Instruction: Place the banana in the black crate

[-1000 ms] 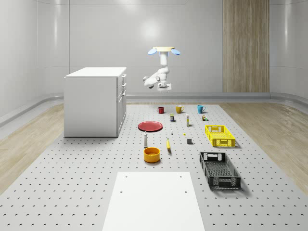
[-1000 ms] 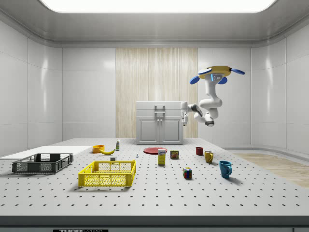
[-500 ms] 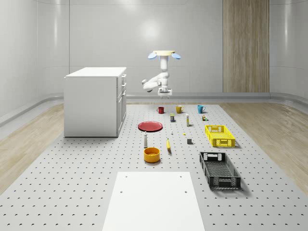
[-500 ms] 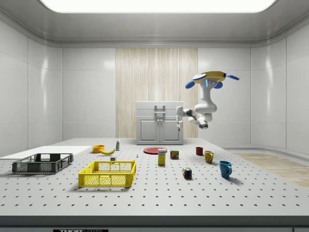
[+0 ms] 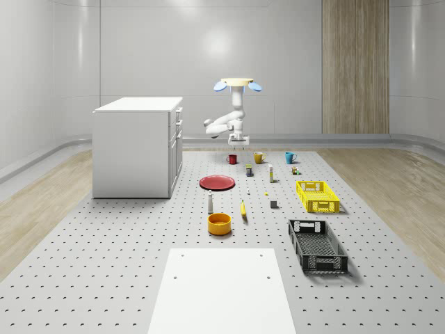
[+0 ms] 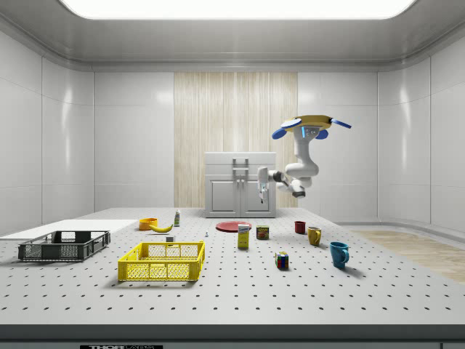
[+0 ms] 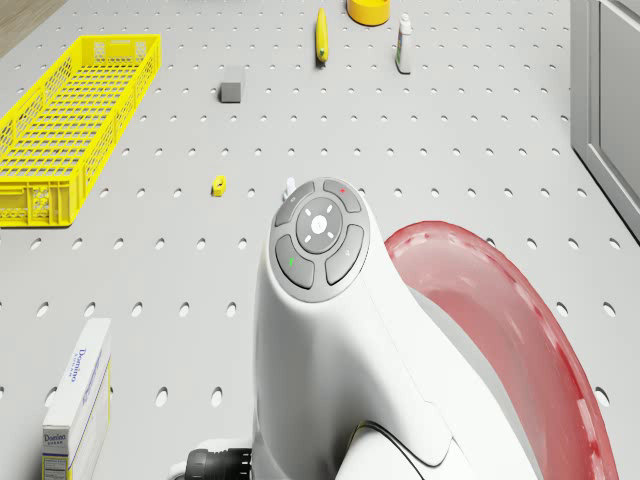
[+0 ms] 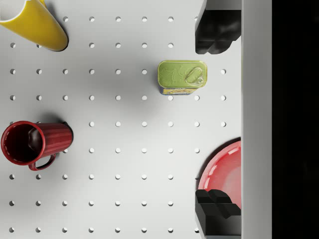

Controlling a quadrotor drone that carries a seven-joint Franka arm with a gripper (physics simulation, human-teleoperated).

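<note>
The drone (image 5: pixel 236 84) hovers high over the far part of the bench (image 5: pixel 125 278), arm folded beneath it and the gripper (image 5: pixel 238 142) pointing straight down, above the stretch between the red mug (image 5: pixel 232 159) and the red plate (image 5: pixel 217 182). In the wrist view the two black fingertips (image 8: pixel 218 31) stand wide apart with nothing between them: the gripper is open and empty, high above a green tin (image 8: pixel 182 76), the red mug (image 8: pixel 34 142) and the plate's rim (image 8: pixel 222 174).

The banana (image 5: pixel 243 209) lies flat on the bench near its middle, just beside the orange bowl (image 5: pixel 219 223) and near the small white bottle (image 5: pixel 210 202), well short of the gripper. The black crate (image 5: pixel 317 245) sits towards the near right of the bench in the whole-scene view, its long sides running along the bench's right edge, well apart from the banana, with open perforated surface between them. The yellow crate (image 5: pixel 318 196) lies farther back along the same edge. The white cabinet (image 5: pixel 138 146) stands at the far left.
</note>
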